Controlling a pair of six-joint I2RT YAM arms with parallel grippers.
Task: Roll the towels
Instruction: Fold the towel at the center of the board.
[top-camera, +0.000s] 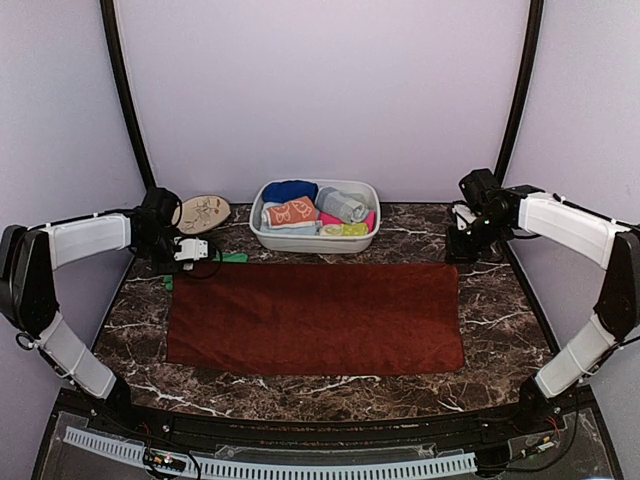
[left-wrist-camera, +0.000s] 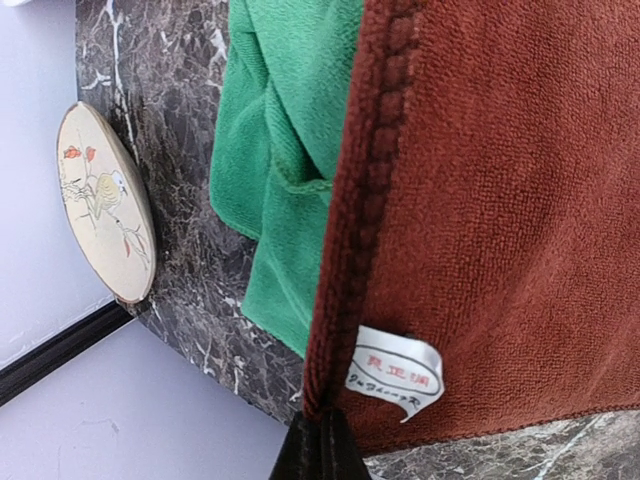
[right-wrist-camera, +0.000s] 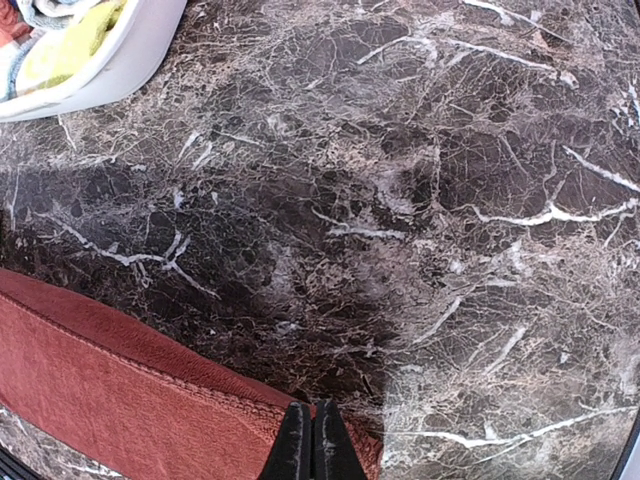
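Observation:
The long rust-brown towel (top-camera: 315, 318) is spread across the middle of the table, its far edge held up. My left gripper (top-camera: 190, 250) is shut on its far left corner, pinching the hem (left-wrist-camera: 322, 420) next to a white tag (left-wrist-camera: 397, 371). My right gripper (top-camera: 462, 250) is shut on the far right corner (right-wrist-camera: 312, 440); the towel's edge (right-wrist-camera: 130, 390) runs off to the left. The green towel (left-wrist-camera: 285, 150) lies bunched partly under the brown one's far left end, a bit showing in the top view (top-camera: 235, 258). The orange printed towel (top-camera: 292, 212) sits rolled in the basin.
The white rectangular basin (top-camera: 262, 232) with several rolled cloths stands at the back centre; its rim shows in the right wrist view (right-wrist-camera: 120, 70). An oval floral plaque (top-camera: 203, 213) leans at the back left, also in the left wrist view (left-wrist-camera: 100, 200). Dark marble table (top-camera: 500, 300).

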